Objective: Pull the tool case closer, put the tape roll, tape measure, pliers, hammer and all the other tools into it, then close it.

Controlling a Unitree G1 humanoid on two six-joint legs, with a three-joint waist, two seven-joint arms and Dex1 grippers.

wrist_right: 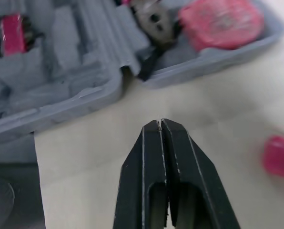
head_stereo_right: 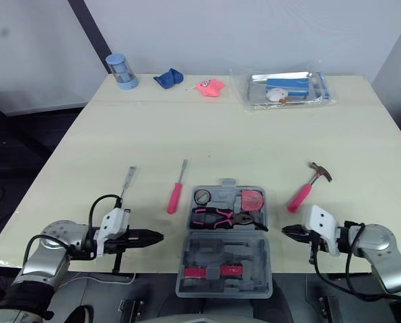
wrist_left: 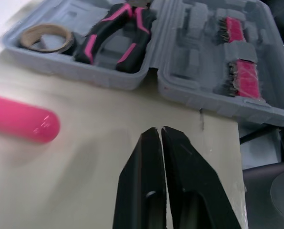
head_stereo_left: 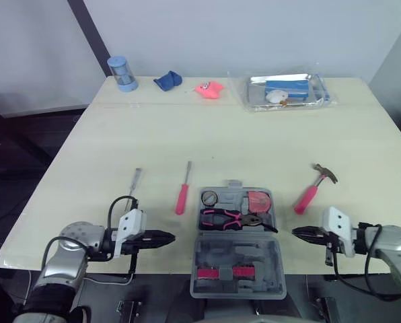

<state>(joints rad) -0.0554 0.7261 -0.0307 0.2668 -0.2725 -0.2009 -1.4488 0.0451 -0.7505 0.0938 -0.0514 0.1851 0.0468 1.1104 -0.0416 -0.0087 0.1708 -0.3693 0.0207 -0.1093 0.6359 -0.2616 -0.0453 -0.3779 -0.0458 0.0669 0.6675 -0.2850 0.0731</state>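
Grey tool case lies open at near edge of counter, holding tape roll, pliers, tape measure. Hammer lies right of it, screwdriver left. Left hand, right hand: both closed, empty.

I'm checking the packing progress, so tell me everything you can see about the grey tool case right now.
The tool case is grey moulded plastic, lying open and flat at the near edge of the table, with its handle on the far side. Its far half holds the tape roll, pink tape measure and pink-and-black pliers. Its near half, with pink bit holders, overhangs the edge. The left end effector and right end effector flank it, both shut, touching nothing.
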